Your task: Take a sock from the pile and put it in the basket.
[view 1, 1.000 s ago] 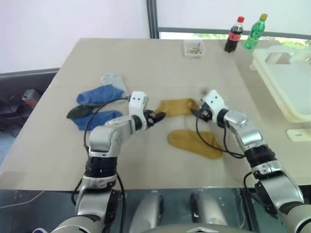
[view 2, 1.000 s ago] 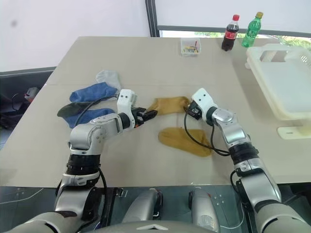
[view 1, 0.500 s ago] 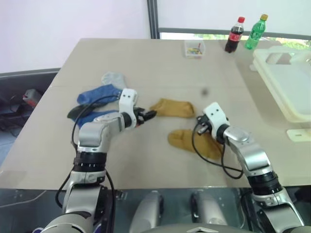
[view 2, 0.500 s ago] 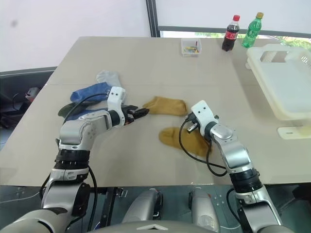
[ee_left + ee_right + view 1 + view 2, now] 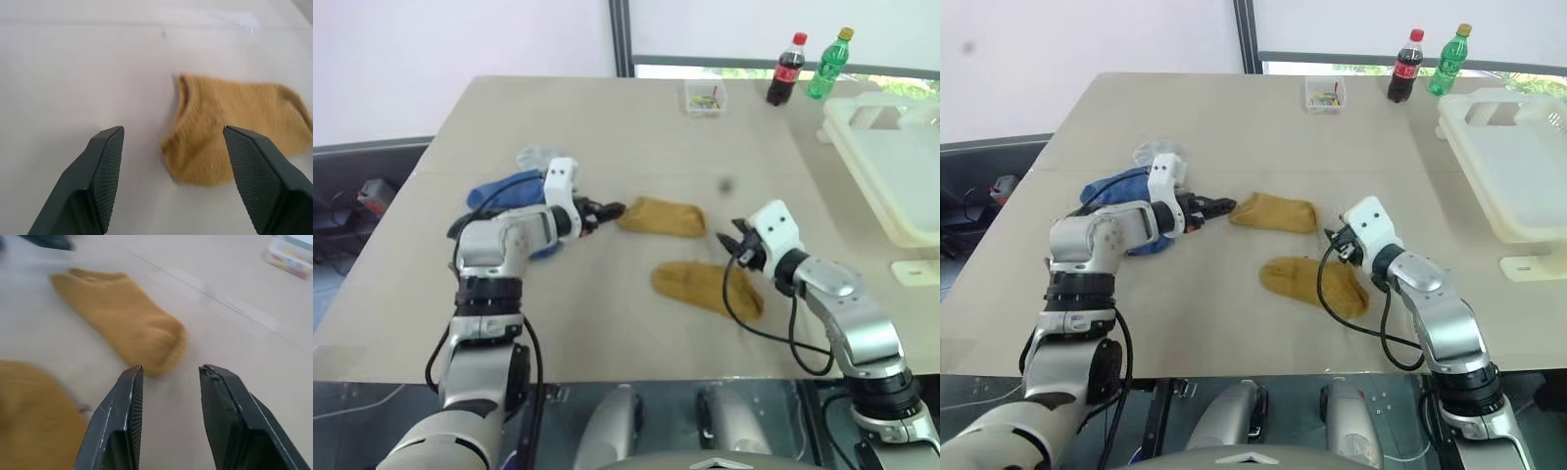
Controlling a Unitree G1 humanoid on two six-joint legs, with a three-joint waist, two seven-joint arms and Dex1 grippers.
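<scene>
The pile (image 5: 507, 192) of blue, pale grey and dark socks lies on the table's left, partly behind my left forearm. Two mustard socks lie apart from it. One sock (image 5: 664, 216) is mid-table and the other sock (image 5: 705, 287) is nearer me. My left gripper (image 5: 612, 210) is open and empty, its tips just left of the farther mustard sock (image 5: 234, 132). My right gripper (image 5: 729, 240) is open and empty, hovering right of that sock (image 5: 122, 318) and above the nearer one. The cream-white basket (image 5: 891, 166) stands at the far right.
A small clear box (image 5: 704, 97) sits at the table's far edge. A cola bottle (image 5: 785, 69) and a green bottle (image 5: 829, 63) stand beside it. A small white piece (image 5: 915, 271) lies below the basket near the right edge.
My right gripper has drawn back toward me from the farther mustard sock's right end, leaving the sock on the table. My left gripper has shifted a little left and farther away.
</scene>
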